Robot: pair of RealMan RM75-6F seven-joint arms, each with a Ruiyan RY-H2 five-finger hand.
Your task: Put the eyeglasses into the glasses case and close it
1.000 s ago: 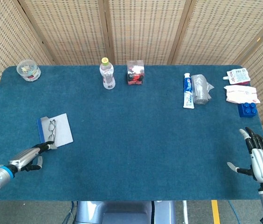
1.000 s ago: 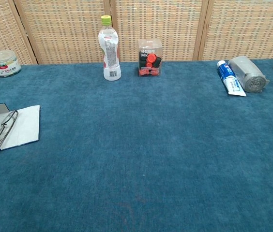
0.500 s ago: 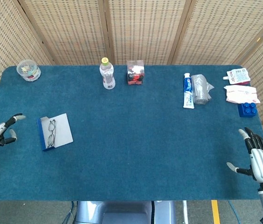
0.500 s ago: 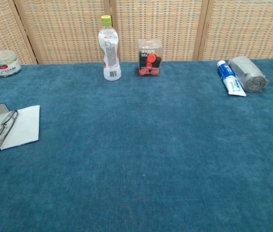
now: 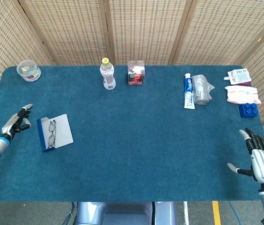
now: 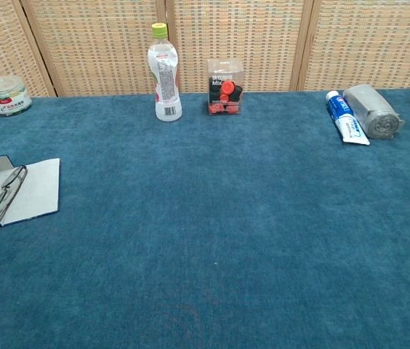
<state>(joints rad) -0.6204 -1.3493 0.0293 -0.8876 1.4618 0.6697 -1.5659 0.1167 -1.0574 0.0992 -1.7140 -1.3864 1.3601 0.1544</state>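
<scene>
The glasses case lies open at the table's left side, blue outside and pale grey inside. The eyeglasses lie folded in it along its left part. My left hand hovers just left of the case, apart from it, fingers spread and empty; the chest view shows only a dark fingertip at its left edge. My right hand stays at the table's right edge near the front, fingers apart, holding nothing.
Along the back stand a round tub, a plastic bottle and a clear box of red pieces. A toothpaste tube, a grey roll, packets and a blue brick lie at the right.
My left hand left the case's front corner, swung out to the far left, and now sits closer to the case's left side. The case, glasses and right hand have not moved.
</scene>
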